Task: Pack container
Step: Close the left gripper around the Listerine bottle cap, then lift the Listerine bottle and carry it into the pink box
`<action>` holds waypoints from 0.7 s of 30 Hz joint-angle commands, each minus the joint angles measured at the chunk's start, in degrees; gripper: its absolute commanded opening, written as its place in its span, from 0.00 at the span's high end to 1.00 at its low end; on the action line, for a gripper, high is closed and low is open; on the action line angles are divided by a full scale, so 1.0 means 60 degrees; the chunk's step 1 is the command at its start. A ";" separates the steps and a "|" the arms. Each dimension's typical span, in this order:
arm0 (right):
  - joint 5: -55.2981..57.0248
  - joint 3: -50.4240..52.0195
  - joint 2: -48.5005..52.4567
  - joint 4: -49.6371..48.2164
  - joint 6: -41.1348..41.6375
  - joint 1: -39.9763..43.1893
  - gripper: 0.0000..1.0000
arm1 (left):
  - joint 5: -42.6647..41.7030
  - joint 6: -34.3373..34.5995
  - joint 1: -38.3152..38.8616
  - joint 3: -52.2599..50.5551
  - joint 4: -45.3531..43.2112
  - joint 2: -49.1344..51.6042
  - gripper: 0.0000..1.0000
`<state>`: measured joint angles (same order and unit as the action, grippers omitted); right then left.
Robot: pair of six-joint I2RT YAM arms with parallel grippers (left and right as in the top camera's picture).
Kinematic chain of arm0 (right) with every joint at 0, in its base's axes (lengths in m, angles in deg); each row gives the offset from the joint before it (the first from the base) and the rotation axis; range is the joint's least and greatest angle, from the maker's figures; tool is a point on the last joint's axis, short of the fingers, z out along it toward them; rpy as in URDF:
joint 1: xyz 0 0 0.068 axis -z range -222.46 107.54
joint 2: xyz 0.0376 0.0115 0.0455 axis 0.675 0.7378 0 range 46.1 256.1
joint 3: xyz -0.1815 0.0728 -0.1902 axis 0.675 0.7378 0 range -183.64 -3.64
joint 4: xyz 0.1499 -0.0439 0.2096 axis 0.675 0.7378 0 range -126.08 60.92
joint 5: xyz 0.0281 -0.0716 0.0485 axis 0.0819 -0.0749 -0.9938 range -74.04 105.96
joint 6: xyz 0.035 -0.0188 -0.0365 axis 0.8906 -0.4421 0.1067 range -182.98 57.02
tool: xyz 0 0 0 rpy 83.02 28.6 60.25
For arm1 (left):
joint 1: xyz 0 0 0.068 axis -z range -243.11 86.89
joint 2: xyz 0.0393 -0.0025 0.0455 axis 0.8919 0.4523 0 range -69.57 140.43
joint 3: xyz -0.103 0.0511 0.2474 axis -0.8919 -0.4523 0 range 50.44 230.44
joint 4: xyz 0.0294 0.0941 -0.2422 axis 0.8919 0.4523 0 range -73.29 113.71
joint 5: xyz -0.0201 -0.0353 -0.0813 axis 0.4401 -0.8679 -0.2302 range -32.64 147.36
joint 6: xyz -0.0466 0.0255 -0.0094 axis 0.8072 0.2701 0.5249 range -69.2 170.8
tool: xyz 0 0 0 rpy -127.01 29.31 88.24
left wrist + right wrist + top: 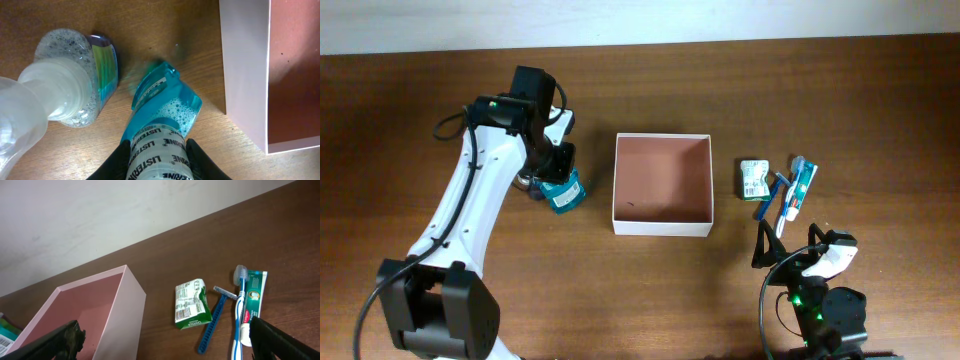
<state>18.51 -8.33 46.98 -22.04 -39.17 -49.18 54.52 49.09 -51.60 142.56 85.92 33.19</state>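
Observation:
The container, a square white-walled box with a reddish-brown inside, sits at the table's middle and holds nothing; it also shows in the left wrist view and right wrist view. My left gripper is shut on a blue Listerine mouthwash bottle, just left of the container. A clear bottle with a white cap stands beside it. My right gripper is open and empty at the front right. A green packet, blue razor, toothbrush and toothpaste tube lie right of the container.
The wooden table's far edge meets a white wall. The left arm's white links stretch across the left side of the table.

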 commanded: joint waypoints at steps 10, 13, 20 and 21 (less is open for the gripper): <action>0.0124 0.0051 -0.0087 0.0044 0.0011 0.0062 0.02 | -0.0127 -0.0007 0.0022 0.1359 0.0339 0.0182 0.85; 0.0120 0.0051 -0.0087 0.0047 0.0011 0.0062 0.02 | -0.0131 -0.0011 0.0022 0.2146 0.0572 0.0175 0.85; 0.0120 0.0051 -0.0087 0.0044 0.0011 0.0062 0.02 | -0.0135 -0.0663 0.0102 0.3912 0.0765 0.0175 0.80; 0.0124 0.0051 -0.0087 0.0044 0.0011 0.0062 0.02 | -0.0135 -0.0787 0.0160 0.4127 0.0838 0.0175 0.80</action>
<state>18.51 -8.33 46.98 -22.04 -39.17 -49.18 54.39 47.73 -51.41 162.89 90.31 35.02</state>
